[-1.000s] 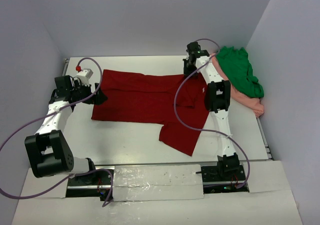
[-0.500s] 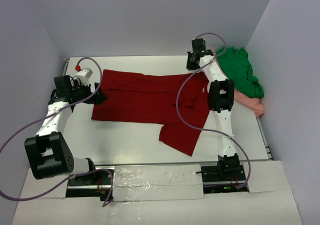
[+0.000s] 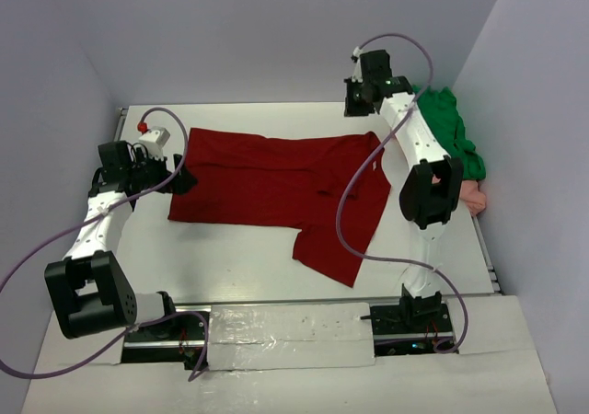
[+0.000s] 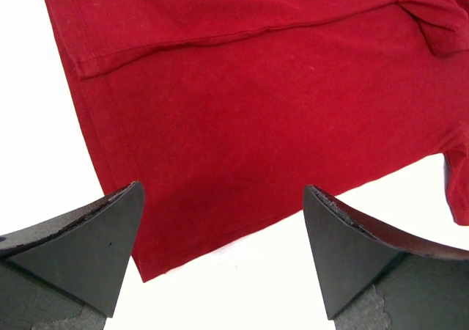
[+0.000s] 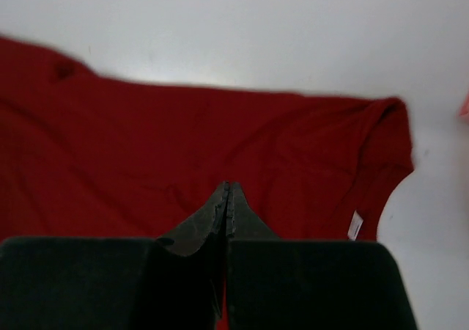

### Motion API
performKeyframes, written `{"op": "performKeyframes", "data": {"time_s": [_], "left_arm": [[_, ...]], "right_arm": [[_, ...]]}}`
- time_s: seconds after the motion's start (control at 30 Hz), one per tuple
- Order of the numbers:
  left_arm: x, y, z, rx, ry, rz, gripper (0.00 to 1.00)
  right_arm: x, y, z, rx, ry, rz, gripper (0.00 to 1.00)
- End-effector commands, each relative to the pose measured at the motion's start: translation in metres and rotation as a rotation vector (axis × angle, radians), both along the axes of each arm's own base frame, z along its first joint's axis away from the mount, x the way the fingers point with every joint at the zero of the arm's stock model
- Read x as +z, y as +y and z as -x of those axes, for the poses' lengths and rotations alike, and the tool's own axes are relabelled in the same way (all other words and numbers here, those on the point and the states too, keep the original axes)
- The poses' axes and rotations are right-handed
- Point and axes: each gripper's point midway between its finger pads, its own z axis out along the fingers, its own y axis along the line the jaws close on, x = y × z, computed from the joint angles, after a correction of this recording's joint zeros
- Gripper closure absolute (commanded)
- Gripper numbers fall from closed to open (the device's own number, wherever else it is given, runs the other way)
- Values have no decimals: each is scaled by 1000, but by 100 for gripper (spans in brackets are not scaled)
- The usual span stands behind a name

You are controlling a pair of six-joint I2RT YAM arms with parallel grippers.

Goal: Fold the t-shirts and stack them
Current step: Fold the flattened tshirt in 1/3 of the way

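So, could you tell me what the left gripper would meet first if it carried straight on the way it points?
Most likely the dark red t-shirt, near a hem corner; the open left gripper frames that cloth, though depth is unclear.

The left arm [image 3: 92,235] bends low at the left, wrist pointing right, jaws spread wide. The right arm [image 3: 409,133] stretches far forward, raised, jaws pressed together.

A white table [image 3: 248,248] sits enclosed by plain pale lavender-grey walls [image 3: 276,37], evenly lit.
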Motion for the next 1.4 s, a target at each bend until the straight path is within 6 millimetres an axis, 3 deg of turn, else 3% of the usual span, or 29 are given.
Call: {"op": "performKeyframes", "data": {"time_s": [0.0, 0.07, 0.1, 0.27, 0.47, 0.73, 1.07, 1.37], "left_arm": [[13, 0, -4, -15, -55, 0, 1], [12, 0, -4, -17, -52, 2, 1], [12, 0, -3, -19, -53, 3, 1], [11, 0, -5, -18, -52, 1, 1], [10, 0, -6, -18, -47, 2, 1], [9, 2, -8, -12, -46, -1, 1], [4, 3, -11, -11, -40, -4, 1], [-1, 6, -15, -11, -26, -10, 1]], "right_arm": [[-68, 0, 68, 77, 306, 31, 100], [-70, -3, 85, 88, 322, 41, 100], [-87, -6, 101, 97, 372, 52, 100], [-120, -16, 147, 119, 485, 80, 100], [-137, -17, 166, 125, 514, 77, 100], [-159, -15, 164, 124, 534, 84, 100], [-157, -6, 133, 121, 475, 98, 100], [-182, 1, 115, 120, 534, 87, 100]]}}
